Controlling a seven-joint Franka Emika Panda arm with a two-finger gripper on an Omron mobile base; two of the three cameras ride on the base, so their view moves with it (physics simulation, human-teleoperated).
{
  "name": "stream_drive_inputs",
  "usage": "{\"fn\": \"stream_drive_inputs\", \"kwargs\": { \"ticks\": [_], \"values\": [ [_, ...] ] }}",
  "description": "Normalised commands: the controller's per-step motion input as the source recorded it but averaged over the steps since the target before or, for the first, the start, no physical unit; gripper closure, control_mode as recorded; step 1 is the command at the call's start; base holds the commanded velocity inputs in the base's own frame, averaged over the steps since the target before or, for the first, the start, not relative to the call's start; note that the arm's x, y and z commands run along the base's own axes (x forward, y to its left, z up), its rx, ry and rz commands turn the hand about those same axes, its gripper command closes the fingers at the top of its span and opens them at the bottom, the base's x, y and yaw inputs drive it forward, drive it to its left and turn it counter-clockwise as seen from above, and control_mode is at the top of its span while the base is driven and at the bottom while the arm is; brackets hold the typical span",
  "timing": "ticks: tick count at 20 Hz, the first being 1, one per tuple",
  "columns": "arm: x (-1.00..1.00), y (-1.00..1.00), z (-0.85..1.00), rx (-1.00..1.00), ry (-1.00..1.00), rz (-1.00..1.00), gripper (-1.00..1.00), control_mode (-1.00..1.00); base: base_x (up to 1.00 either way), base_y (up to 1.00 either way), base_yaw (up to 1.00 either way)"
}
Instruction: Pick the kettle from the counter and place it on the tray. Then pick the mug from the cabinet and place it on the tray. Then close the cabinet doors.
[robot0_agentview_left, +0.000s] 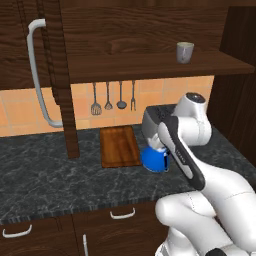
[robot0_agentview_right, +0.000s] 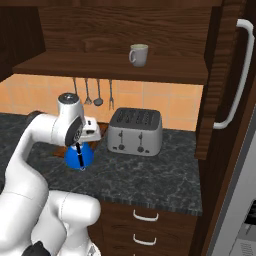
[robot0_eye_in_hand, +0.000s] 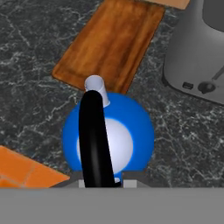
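Kettle hangs by its black handle in the clamped gripper, so carry it level, clear of the toaster, onto the tray.

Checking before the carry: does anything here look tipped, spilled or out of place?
Nothing stands out. The kettle hangs from the gripper above the counter beside the tray, the mug stands upright on the cabinet shelf, and no spill shows.
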Motion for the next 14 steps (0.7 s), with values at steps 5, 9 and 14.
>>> {"fn": "stream_drive_inputs", "kwargs": {
  "ticks": [5, 9, 14],
  "values": [
    [0.03, 0.47, 0.03, 0.00, -0.07, 0.00, 1.00, -1.00, 0.00, 0.00, 0.00],
    [0.11, 0.44, 0.07, -0.01, -0.21, -0.02, 1.00, -1.00, 0.00, 0.00, 0.00],
    [0.23, 0.33, 0.13, -0.02, -0.11, -0.08, 1.00, -1.00, 0.00, 0.00, 0.00]
  ]
}}
